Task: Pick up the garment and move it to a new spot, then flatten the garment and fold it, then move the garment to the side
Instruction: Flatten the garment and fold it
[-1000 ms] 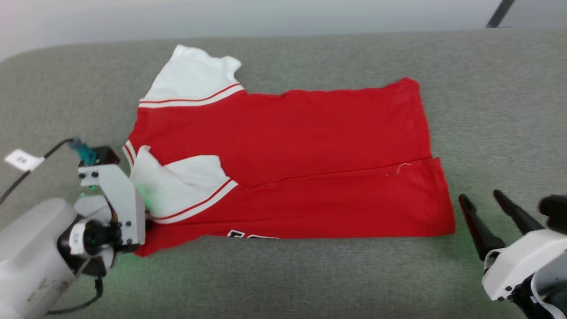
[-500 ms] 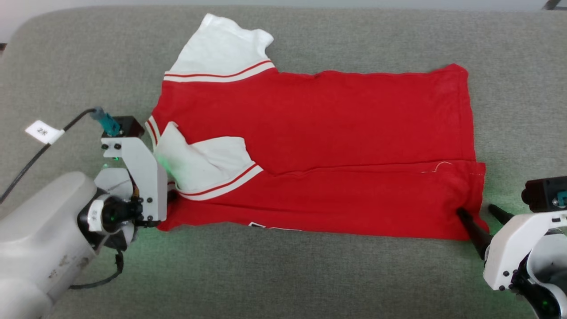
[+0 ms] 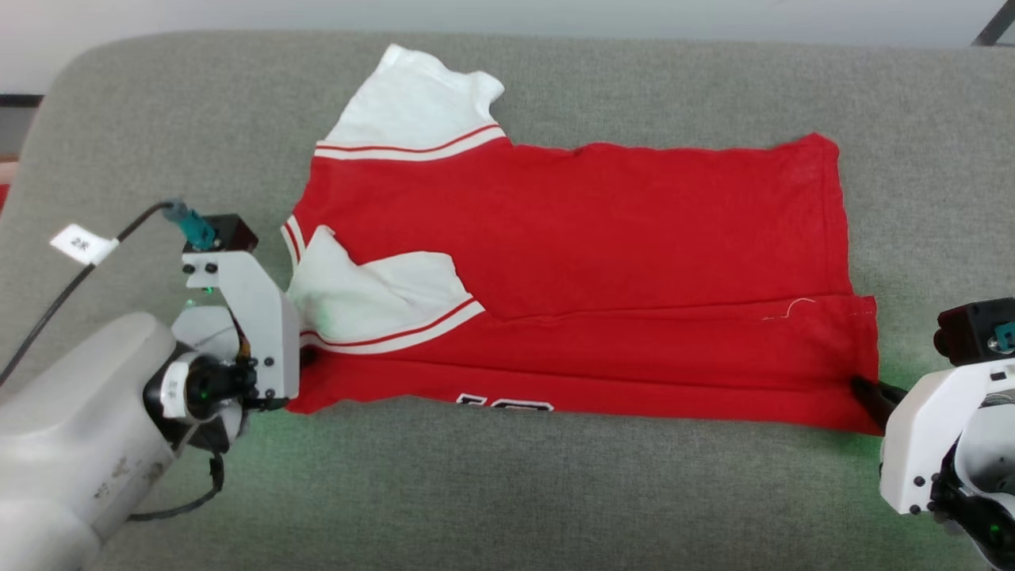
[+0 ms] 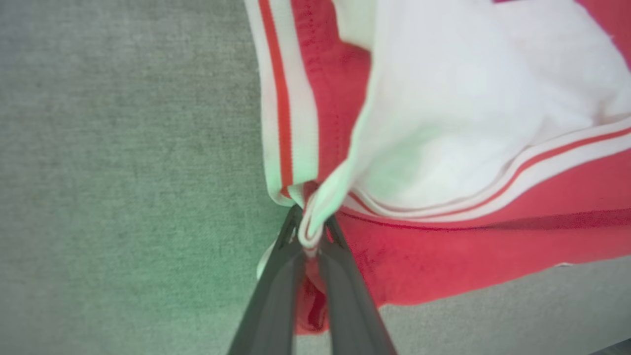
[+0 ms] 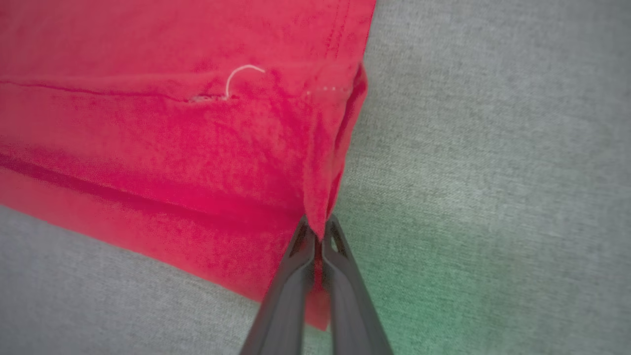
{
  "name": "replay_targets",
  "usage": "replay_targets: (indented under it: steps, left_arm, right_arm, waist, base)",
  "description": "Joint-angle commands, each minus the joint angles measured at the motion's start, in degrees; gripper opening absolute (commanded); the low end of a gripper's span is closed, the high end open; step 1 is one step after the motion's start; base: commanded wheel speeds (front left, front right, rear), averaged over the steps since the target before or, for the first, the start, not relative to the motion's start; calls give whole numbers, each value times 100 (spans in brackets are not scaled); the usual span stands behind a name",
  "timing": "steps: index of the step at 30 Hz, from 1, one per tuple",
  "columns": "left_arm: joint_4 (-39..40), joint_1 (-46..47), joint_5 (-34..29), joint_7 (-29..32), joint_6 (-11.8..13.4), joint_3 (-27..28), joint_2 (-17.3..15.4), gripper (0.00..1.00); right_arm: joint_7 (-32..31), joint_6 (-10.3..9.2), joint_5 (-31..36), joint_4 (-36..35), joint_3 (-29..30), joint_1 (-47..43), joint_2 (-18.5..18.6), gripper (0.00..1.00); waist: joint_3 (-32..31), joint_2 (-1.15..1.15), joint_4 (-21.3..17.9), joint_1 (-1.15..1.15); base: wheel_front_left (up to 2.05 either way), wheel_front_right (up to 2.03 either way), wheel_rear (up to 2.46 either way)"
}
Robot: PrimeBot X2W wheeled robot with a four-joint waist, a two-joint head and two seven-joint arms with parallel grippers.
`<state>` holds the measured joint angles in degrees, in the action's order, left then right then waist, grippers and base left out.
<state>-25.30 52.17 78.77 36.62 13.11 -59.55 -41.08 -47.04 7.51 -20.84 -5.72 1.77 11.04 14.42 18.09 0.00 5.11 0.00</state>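
Garment (image 3: 571, 262) lies part-folded mid-frame on grey surface (image 3: 507, 492). Left gripper (image 4: 311, 224) is clenched on striped trim at lower left, right gripper (image 5: 319, 229) on lower-right hem corner. Likely soft, light, floppy; best held by its corners.

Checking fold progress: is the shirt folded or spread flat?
Partly folded: the shirt has its near edge doubled over the body, near sleeve on top; far sleeve spread.

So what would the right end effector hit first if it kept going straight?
The garment: the right end effector is shut on its corner, so it would likely push into more red cloth.
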Motion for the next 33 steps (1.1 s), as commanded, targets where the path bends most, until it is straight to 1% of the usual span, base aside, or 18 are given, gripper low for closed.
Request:
replay_targets:
  steps: [1,10,18,22,26,30,33]
  left_arm:
    - [-61,-116,12,13,11,-26,-70,0]
    - [245,-325,22,39,103,-58,-286,0]
    - [988,-643,28,75,404,-113,-686,0]
    - [1474,-828,50,29,583,-125,-883,0]
    - [1860,-1031,63,7,756,-153,-1039,0]
    - [2093,-1227,71,-60,866,-208,-1103,0]
    - [2133,-1306,36,-77,868,-266,-1073,0]
  right_arm:
    - [-22,-4,-28,-9,46,43,34,0]
    - [-322,-6,-147,-125,59,-214,252,0]
    - [-816,-6,-203,-656,210,-660,381,0]
    - [-989,-6,-248,-912,379,-928,327,0]
    - [-1073,-6,-262,-1023,473,-1172,213,0]
    - [-1051,-6,-236,-1020,461,-1348,74,0]
    - [-1032,-5,-208,-957,381,-1405,15,0]
  waist:
    - [-66,0,23,0]
    - [-450,0,99,0]
    - [-687,0,139,0]
    - [-728,0,163,0]
    - [-722,0,166,0]
    - [-687,0,145,0]
    - [-660,0,124,0]
  base:
    - [0,0,0]
    - [0,0,0]
    - [0,0,0]
    - [0,0,0]
    - [0,0,0]
    - [0,0,0]
    - [0,0,0]
